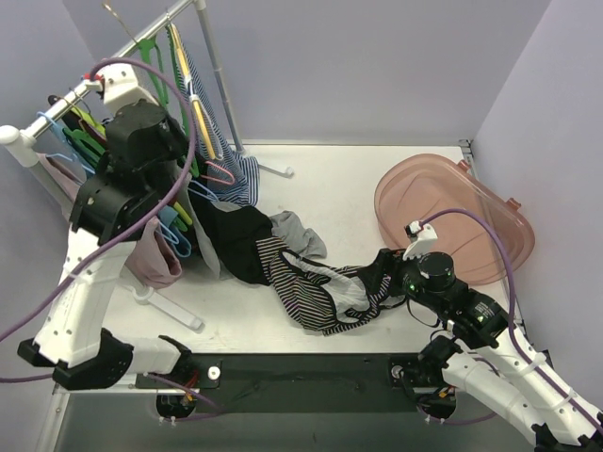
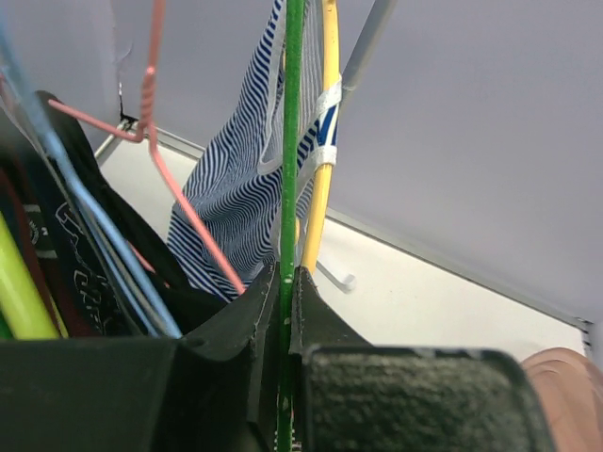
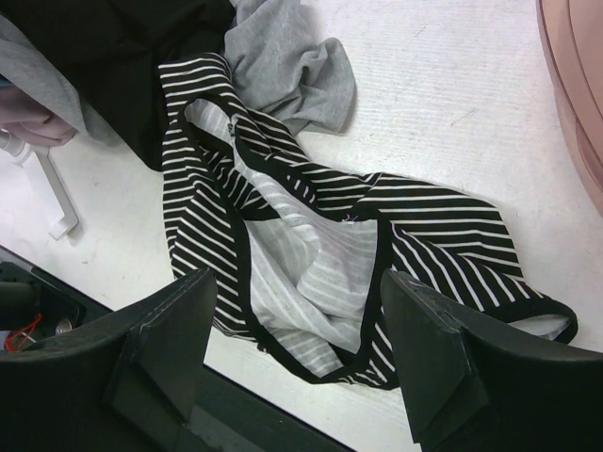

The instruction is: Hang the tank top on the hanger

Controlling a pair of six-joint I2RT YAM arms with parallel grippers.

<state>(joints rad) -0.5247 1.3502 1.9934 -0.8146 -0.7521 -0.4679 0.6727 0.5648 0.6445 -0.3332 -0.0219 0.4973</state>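
Left gripper (image 2: 285, 292) was clamped on the hanger (image 2: 294, 141); right gripper (image 3: 297, 287) stood wide open, empty, above the crumpled top (image 3: 433, 221).

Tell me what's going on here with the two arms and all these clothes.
The left end effector is closed on the green hanger up by the clothes rack. The right end effector hangs open over the striped tank top, which lies crumpled on the table next to a grey cloth and a black one. The top is not on the hanger yet.
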